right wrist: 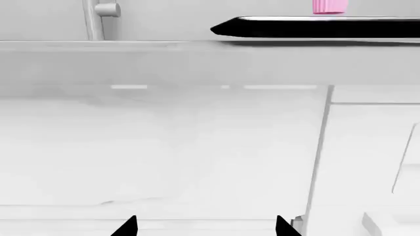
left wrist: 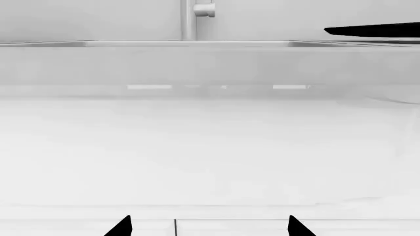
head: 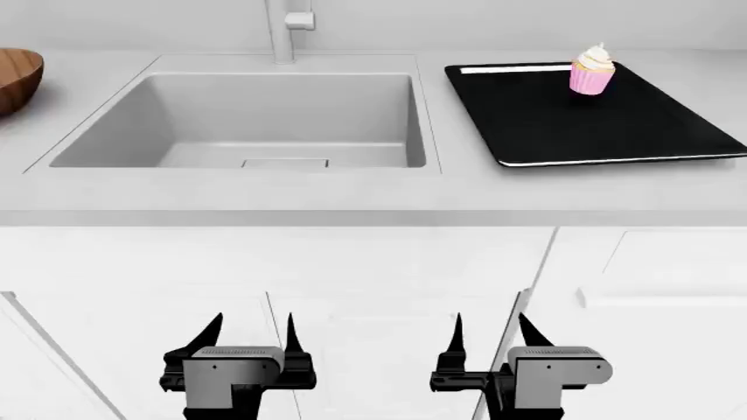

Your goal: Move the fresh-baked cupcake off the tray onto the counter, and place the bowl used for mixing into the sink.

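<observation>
Left end effector (head: 250, 337) and right end effector (head: 488, 337) both wide open, empty, low before white cabinets (head: 373, 280); cupcake (head: 592, 70) on tray (head: 561, 122), worktop (head: 350, 192) above.

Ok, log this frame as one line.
left gripper: open, empty | right gripper: open, empty | cupcake: on tray | bowl: on counter | sink: empty

My left gripper (head: 252, 337) sits low in the head view, left of centre near the bottom edge, fingers pointing up and spread apart with nothing between them. My right gripper (head: 489, 334) mirrors it right of centre, at the same height, equally parted and holding nothing. In my left wrist view only two dark fingertips (left wrist: 121, 227) poke up from the bottom edge; my right wrist view shows the same pair (right wrist: 126, 227).
</observation>
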`<state>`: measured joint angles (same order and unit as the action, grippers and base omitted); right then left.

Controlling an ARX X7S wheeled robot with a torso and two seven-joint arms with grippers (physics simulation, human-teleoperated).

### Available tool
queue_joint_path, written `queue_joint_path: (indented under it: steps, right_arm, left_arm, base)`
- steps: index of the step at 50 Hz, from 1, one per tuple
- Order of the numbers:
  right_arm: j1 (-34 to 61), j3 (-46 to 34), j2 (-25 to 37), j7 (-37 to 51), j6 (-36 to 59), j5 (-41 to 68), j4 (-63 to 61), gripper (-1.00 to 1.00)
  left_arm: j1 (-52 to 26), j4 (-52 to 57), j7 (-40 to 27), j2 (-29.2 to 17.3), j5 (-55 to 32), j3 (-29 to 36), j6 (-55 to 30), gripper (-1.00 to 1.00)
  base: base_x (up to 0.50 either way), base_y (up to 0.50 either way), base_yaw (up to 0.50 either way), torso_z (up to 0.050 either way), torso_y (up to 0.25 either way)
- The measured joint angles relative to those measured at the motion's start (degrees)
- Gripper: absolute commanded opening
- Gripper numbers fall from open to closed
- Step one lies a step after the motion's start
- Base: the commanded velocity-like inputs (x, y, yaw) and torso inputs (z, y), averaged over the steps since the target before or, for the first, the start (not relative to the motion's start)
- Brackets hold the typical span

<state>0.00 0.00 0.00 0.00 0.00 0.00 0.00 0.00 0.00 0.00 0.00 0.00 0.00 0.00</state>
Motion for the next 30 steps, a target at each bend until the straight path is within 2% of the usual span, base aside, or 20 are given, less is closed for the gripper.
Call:
queue_joint_path:
  steps: [15,30]
  right_arm:
    - [0.21,-2.20,1.68,3.49,0.18,0.08,0.20,1.00]
    - [0.44,-4.01,3.20,5.87,0.39,1.32,0.40,1.00]
  left_arm:
    - [-0.06,-0.35,-1.98,-1.61,-2.64,1.86,-0.18,1.00]
    - [-0.18,-0.59,-3.79,-3.15,-4.72,3.77,-0.17,1.00]
  base:
    - [0.00,0.00,0.00,0.000,0.000]
    - [0.00,-0.18,0.00,0.000,0.000]
